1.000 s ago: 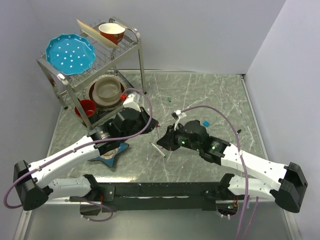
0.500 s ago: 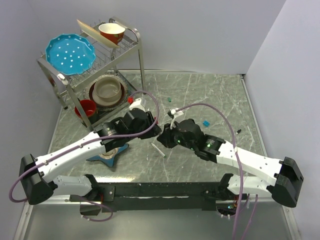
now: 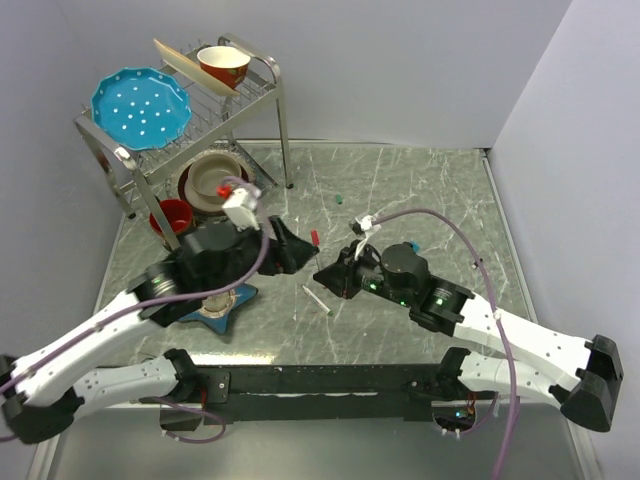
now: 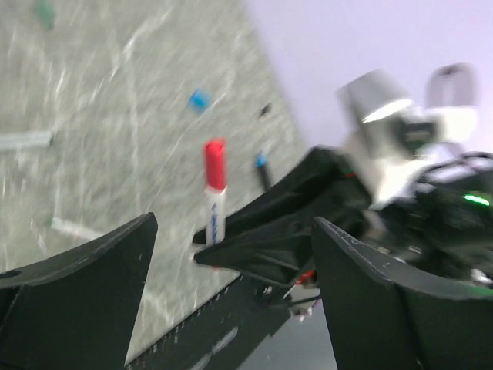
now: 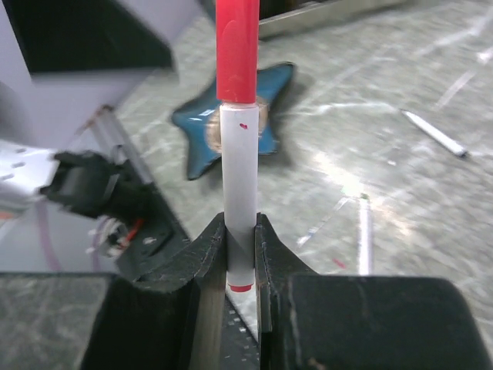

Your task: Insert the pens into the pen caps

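My right gripper is shut on the lower end of a white-barrelled pen that stands upright. A red pen cap sits on the pen's top end. My left gripper stands open just left of that pen, its fingers apart from the red cap. Another white pen lies on the table below the grippers. A green cap lies farther back, and a blue cap shows in the left wrist view.
A wire dish rack with a blue plate and bowls stands at the back left. A blue star-shaped dish lies under the left arm. A dark pen lies at the right.
The left gripper has opened and drawn back to the left. The red cap stays on the pen held by the right gripper, which has shifted slightly.
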{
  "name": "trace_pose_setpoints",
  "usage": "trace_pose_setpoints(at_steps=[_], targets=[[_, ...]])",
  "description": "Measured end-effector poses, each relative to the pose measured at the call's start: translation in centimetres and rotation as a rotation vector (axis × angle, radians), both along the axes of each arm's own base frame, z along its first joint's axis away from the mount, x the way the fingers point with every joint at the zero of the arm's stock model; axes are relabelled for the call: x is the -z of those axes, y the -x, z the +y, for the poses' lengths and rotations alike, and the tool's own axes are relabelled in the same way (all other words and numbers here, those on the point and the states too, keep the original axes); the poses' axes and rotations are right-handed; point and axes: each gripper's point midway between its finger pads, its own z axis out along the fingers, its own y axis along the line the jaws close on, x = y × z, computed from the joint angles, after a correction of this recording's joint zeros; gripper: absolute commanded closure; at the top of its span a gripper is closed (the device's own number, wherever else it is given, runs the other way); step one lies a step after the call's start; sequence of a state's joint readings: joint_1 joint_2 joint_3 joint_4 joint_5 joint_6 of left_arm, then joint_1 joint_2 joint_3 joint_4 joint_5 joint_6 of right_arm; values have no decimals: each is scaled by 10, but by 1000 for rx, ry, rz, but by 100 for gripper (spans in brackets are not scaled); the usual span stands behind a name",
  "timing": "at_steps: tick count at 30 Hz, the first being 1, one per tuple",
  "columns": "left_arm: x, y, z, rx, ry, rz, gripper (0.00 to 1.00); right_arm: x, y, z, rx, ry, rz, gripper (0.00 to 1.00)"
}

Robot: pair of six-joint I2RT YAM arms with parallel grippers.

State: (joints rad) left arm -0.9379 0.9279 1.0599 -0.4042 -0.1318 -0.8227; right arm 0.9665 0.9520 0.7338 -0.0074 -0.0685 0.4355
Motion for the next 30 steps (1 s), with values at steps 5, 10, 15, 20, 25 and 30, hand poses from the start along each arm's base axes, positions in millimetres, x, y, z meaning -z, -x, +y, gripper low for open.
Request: trace_pose_setpoints(at_steps=[5, 10, 15, 20, 25, 30], targets=[[-52, 16, 15, 62, 91, -194, 15, -17, 27, 2, -119, -96, -2, 100], [-71, 32, 8, 182, 111, -308, 17, -36, 55, 7, -263, -198, -1, 100], [-68, 43, -1, 272, 114, -346, 21, -51, 78, 8, -377, -284, 0, 100], [-68, 47, -4, 310, 115, -366, 26, -61, 88, 9, -433, -325, -3, 100], [-64, 46, -10, 324, 105, -357, 35, -65, 91, 9, -452, -342, -2, 100], [-58, 43, -14, 328, 93, -343, 51, -67, 93, 9, -460, -347, -2, 100]])
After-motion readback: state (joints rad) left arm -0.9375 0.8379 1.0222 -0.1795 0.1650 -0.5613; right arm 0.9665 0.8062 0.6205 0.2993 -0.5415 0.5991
